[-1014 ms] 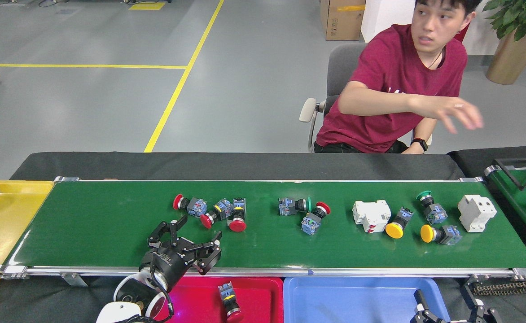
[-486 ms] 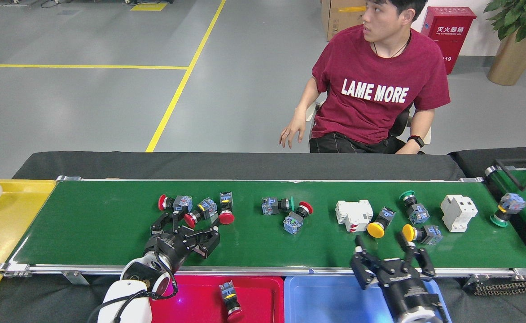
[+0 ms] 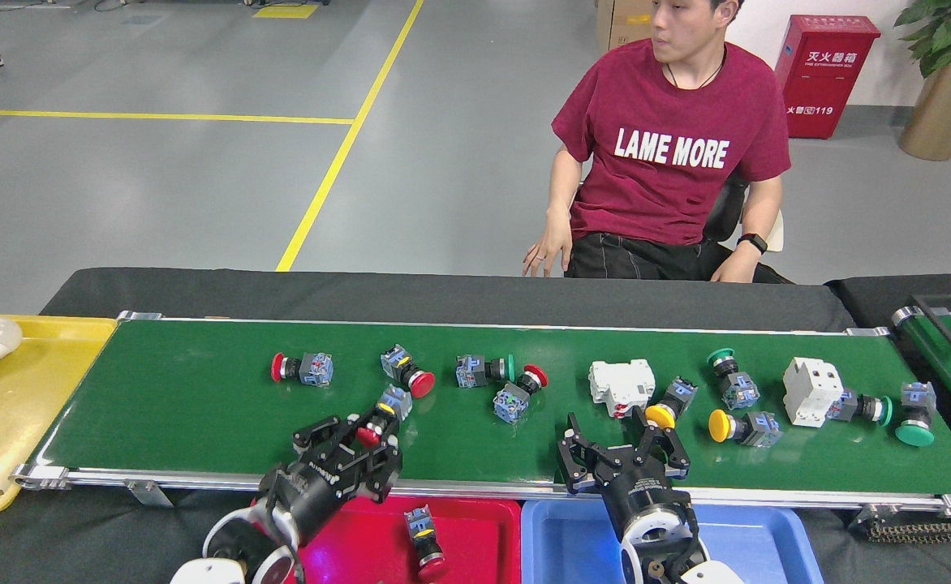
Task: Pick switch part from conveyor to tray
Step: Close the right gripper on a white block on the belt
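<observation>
Your long, flat dark-green conveyor belt with silver rails is the biggest thing here, and it lies under and ahead of both grippers. Just behind your left gripper, close to you, sits the red plastic tray with one red-capped switch already in it. Beside it, behind your right gripper, is the blue plastic tray, and its bare part shows nothing inside.

Your black left gripper has its fingers squeezed around a small red-button switch part with a blue-grey body. It looks like the pick step is in hand. Next, I think you need to lift it and pull back toward the red tray, then let go.

Your black right gripper has its fingers spread wide and holds nothing. The yellow-button switch part lies just past its right finger, so it needs a small reach forward.
</observation>
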Robot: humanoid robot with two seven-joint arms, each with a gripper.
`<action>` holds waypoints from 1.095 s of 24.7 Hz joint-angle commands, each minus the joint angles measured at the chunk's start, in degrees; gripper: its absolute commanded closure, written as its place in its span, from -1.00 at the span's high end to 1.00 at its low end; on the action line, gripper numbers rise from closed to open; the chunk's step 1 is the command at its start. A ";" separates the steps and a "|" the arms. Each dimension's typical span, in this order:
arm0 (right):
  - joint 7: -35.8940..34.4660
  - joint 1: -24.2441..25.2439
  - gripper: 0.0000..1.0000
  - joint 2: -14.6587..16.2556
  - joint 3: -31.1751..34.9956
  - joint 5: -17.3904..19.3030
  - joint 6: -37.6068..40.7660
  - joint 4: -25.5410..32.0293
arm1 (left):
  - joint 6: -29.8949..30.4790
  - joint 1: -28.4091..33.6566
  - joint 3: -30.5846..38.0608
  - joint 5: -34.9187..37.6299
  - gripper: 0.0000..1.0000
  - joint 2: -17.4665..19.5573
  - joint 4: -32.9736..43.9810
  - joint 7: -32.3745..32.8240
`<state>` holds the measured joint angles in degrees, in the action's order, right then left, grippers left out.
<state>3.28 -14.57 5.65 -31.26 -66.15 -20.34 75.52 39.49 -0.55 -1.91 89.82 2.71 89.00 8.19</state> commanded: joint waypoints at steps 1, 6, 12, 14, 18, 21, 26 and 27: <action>-0.03 -2.48 0.88 -0.29 0.32 0.15 -0.23 -1.08 | 5.42 3.81 0.41 -0.34 -0.61 1.15 5.66 0.07; -0.03 -6.61 0.86 -0.64 0.50 0.76 -0.49 -6.62 | 5.16 10.49 2.35 -0.17 1.00 1.33 9.88 -0.02; 1.11 -10.48 -0.69 -0.37 0.67 4.10 5.66 -10.22 | 3.14 11.36 13.86 -0.96 1.00 -0.60 10.14 -0.28; 0.94 -11.44 -0.88 -0.29 0.85 4.98 7.33 -10.31 | -2.05 11.10 21.33 -0.96 1.00 -3.77 10.23 -0.28; 0.94 -11.97 -0.93 0.24 0.94 5.42 9.88 -10.31 | -10.40 10.05 28.62 -1.13 1.00 -4.38 8.47 -0.46; 0.94 -11.79 -0.92 0.42 1.29 5.42 10.76 -8.99 | -10.93 9.61 29.06 -1.13 1.00 -4.47 7.59 -0.37; 1.46 -9.95 -0.92 3.49 2.96 5.42 15.50 -3.72 | -11.19 4.60 28.54 -0.52 1.00 -4.38 5.66 -0.02; 1.46 -9.77 -0.92 3.49 2.96 5.51 16.30 -3.54 | -11.54 3.19 28.36 -0.43 1.00 -4.21 4.43 0.07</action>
<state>4.71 -23.73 8.87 -28.76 -60.78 -5.91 70.86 28.46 3.94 26.68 89.28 -1.94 93.62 8.06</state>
